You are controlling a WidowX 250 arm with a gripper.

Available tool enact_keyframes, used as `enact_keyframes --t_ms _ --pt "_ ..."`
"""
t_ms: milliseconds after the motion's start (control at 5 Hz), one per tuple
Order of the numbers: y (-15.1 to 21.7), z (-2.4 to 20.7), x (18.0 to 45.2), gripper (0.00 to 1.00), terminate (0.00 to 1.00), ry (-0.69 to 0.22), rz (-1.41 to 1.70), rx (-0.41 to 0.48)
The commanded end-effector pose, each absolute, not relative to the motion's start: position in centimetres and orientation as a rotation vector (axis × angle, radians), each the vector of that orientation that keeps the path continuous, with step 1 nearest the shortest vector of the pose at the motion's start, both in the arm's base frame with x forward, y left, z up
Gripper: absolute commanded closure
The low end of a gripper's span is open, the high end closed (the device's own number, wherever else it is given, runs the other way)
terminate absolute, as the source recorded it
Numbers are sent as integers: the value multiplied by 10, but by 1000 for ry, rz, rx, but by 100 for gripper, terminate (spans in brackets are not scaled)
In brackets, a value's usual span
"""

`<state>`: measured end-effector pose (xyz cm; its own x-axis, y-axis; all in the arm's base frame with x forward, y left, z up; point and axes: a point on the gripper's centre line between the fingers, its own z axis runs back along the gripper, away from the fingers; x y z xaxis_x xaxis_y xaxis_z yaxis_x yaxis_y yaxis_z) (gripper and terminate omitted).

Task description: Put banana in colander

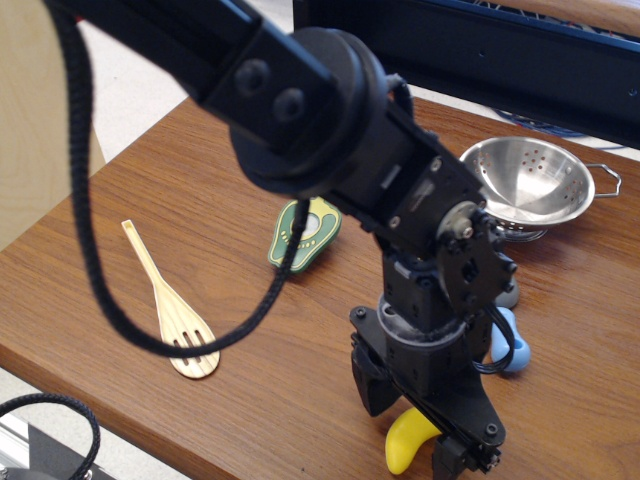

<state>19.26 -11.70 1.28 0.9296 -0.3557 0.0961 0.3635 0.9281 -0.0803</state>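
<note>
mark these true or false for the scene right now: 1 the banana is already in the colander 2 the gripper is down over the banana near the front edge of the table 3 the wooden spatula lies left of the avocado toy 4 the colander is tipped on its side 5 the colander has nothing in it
1. False. The banana lies on the table near the front edge, far from the colander.
2. True. The gripper is lowered over the banana, with one finger on each side of it.
3. True. The wooden spatula lies left of the avocado toy.
4. False. The colander stands upright on its ring base at the back right.
5. True. Its visible inside is bare.
</note>
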Motion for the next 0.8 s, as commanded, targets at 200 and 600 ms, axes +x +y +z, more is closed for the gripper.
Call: enact_keyframes --t_ms 200,600 --pt "-110 23 201 100 0 -151 -308 -58" --pt "-77 73 250 100 0 -206 -45 -56"
